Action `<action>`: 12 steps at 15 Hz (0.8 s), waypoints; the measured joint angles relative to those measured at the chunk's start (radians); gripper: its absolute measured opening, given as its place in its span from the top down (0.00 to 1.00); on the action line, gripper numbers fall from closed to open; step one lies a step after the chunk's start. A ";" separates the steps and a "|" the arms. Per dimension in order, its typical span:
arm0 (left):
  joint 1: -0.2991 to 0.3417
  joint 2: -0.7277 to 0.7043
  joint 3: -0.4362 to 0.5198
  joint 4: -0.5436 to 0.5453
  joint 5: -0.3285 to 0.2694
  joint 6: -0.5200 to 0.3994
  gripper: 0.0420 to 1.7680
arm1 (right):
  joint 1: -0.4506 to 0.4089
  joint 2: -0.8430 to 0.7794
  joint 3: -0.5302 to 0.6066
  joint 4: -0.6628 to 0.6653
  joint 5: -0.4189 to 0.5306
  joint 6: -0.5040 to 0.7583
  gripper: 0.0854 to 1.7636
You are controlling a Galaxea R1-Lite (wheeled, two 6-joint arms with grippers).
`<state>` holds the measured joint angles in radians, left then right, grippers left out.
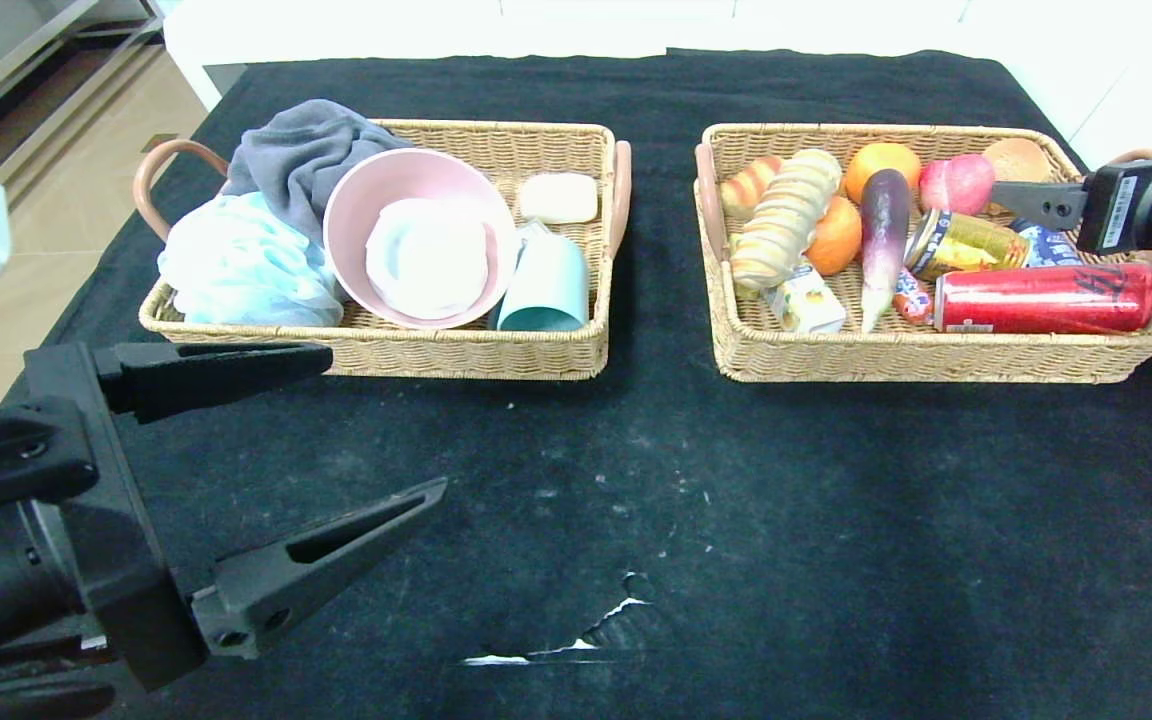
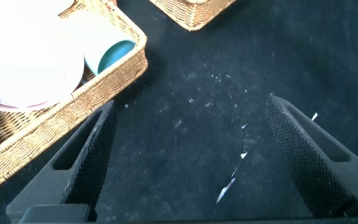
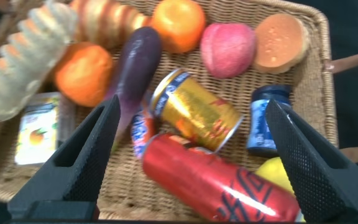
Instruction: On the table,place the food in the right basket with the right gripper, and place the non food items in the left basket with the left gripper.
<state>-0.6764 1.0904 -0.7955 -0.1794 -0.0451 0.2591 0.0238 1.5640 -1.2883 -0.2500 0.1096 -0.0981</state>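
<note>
The left wicker basket (image 1: pixel 456 352) holds a grey towel (image 1: pixel 296 150), a blue loofah (image 1: pixel 236 262), a pink bowl (image 1: pixel 416 235), a teal cup (image 1: pixel 546 285) and a soap bar (image 1: pixel 558 197). The right wicker basket (image 1: pixel 896 355) holds bread (image 1: pixel 786 215), oranges (image 1: pixel 881 160), an eggplant (image 1: pixel 881 235), a peach (image 1: pixel 956 183), a gold can (image 1: pixel 966 245) and a red can (image 1: pixel 1046 298). My left gripper (image 1: pixel 388 420) is open and empty above the black cloth, in front of the left basket. My right gripper (image 3: pixel 191 102) is open and empty above the cans (image 3: pixel 222 180) in the right basket.
The black cloth (image 1: pixel 736 500) shows no loose item in front of the baskets. It has a small tear (image 1: pixel 576 645) near the front edge, also seen in the left wrist view (image 2: pixel 235 171). The table's left edge borders open floor (image 1: pixel 86 130).
</note>
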 joint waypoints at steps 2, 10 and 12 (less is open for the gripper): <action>0.002 -0.009 -0.003 0.000 0.005 -0.004 0.03 | 0.030 -0.033 0.041 0.000 0.000 0.001 0.04; 0.019 -0.054 -0.015 0.025 0.073 -0.023 0.03 | 0.175 -0.277 0.310 0.009 -0.001 0.003 0.04; 0.051 -0.096 -0.033 0.110 0.091 -0.038 0.03 | 0.207 -0.369 0.382 0.021 -0.002 0.003 0.04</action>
<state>-0.6253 0.9947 -0.8283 -0.0696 0.0462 0.2213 0.2309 1.1953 -0.9064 -0.2285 0.1072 -0.0947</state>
